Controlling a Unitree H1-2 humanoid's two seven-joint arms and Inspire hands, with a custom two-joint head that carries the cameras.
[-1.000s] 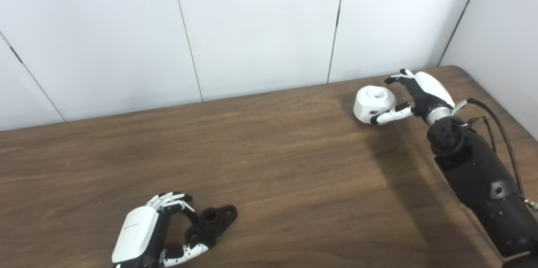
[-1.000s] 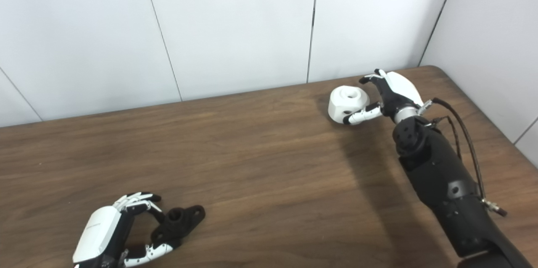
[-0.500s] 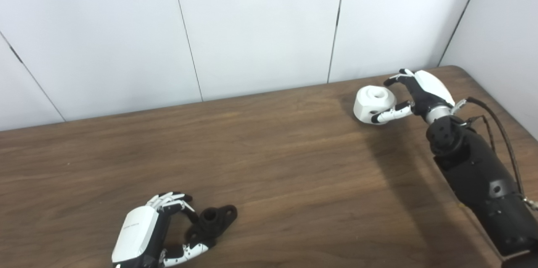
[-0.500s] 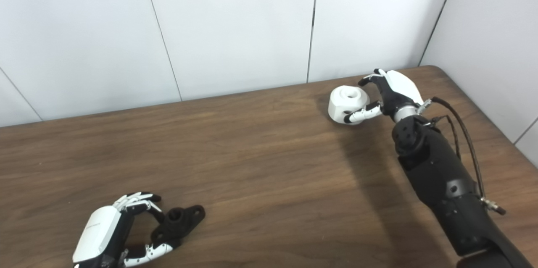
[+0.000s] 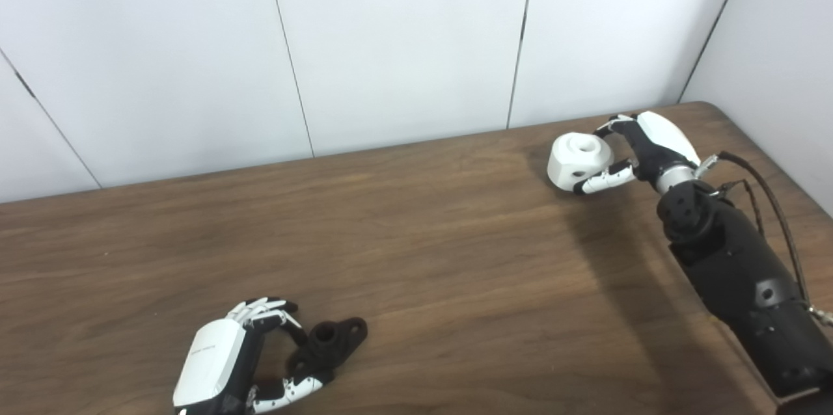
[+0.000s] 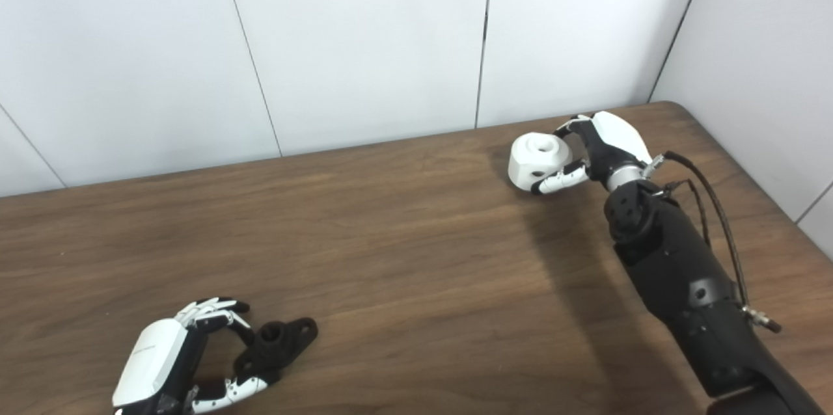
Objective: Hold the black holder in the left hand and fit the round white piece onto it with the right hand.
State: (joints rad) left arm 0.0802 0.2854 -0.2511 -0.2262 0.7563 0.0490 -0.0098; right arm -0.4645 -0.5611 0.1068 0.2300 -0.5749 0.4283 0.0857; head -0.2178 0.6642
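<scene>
The left robot hand [image 5: 218, 363] curls loosely around the holder [image 5: 328, 343] at the near edge of the surface [image 5: 423, 272], fingers apart, apparently ready to steady it; whether it grips is unclear. Far across from the holder, the right robot hand [image 5: 641, 148] closes its fingers around the white piece [image 5: 578, 158], which rests on the surface, likely to lift it. The piece is a squat white drum with a top recess and side holes.

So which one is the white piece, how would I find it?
Look at the far right corner of the brown table, near the wall. The white piece sits there, a chunky round block with a hole on top, inside the right robot hand. The other part is black.
</scene>
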